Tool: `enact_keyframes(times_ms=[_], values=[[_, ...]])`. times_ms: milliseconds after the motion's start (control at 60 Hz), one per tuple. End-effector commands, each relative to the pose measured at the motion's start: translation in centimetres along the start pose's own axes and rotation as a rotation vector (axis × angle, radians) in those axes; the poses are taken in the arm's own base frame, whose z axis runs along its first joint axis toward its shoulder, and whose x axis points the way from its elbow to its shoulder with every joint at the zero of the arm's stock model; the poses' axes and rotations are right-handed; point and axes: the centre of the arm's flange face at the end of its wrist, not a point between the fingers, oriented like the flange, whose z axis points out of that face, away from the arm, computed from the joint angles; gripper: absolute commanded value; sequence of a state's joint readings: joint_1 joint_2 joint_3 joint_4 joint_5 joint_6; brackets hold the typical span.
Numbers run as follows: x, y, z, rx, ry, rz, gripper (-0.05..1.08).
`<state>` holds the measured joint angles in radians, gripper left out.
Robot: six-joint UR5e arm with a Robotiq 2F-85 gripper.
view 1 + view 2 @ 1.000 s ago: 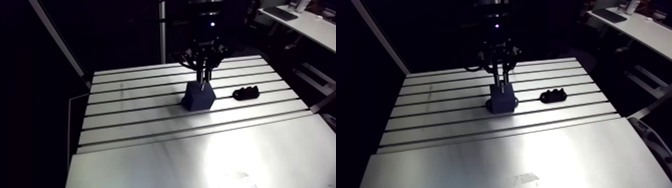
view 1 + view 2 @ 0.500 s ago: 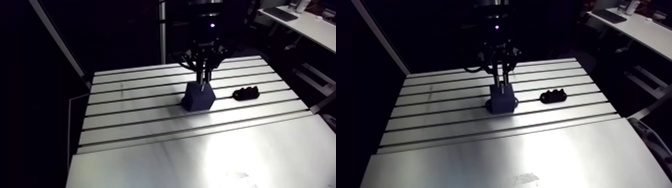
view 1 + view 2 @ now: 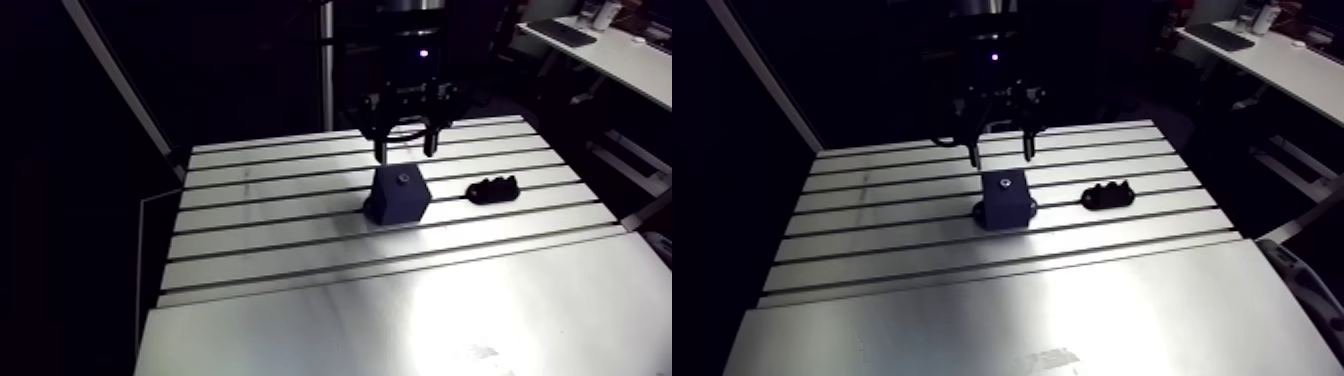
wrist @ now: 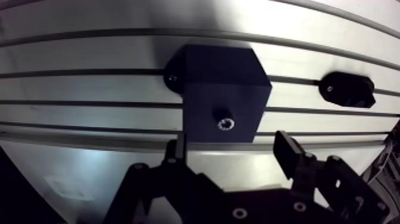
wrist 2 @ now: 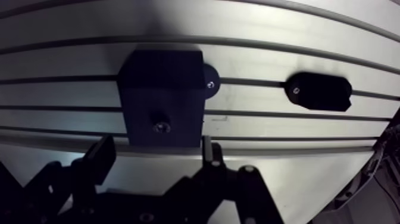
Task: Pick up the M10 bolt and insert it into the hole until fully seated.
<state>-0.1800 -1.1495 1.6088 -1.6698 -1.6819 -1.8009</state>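
Note:
A dark blue block [image 3: 399,194] stands on the slotted table [image 3: 280,215]. The M10 bolt [image 4: 225,124] sits in the hole in the block's top face, only its socket head showing. My gripper [image 4: 232,149] hangs just above the block, open, with nothing between its fingers. In the arm view the gripper [image 3: 406,152] is lifted clear of the block's top, slightly behind it. In the wrist view the block lies right ahead of the fingertips.
A small black holder [image 3: 492,187] lies on the table to the right of the block, also seen in the wrist view as a black holder [image 4: 349,89]. A round foot with a screw [image 4: 172,77] juts from the block's base. The table's smooth plate [image 3: 420,320] spreads toward the front.
Earlier the gripper stood down on the block's top, shut on the bolt. Now its fingers have spread, let go, and it has risen above the block; the bolt stays in the hole.

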Motion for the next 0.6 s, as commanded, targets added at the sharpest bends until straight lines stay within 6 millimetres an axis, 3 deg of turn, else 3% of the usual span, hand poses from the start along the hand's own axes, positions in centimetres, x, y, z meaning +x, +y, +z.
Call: enact_keyframes(times_ms=[17,200,217,400,417,433,467,483,600], values=[[-0.1,0.0,-0.3,-0.002,0.009,0.001,0.00],[-1.2,-0.1,-3.2,0.005,0.070,0.015,0.00],[-1.7,-0.2,-4.5,0.009,0.096,0.018,0.00],[-4.9,-0.7,-10.4,0.020,0.223,0.035,0.00],[-5.8,-0.7,-11.7,0.016,0.251,0.040,0.00],[-5.8,-0.7,-11.7,0.016,0.251,0.040,0.00],[-7.7,-0.7,-14.4,0.006,0.308,0.055,0.01],[-7.7,-0.7,-14.4,0.006,0.308,0.055,0.01],[-11.3,-1.2,-19.2,-0.003,0.411,0.070,0.01]])
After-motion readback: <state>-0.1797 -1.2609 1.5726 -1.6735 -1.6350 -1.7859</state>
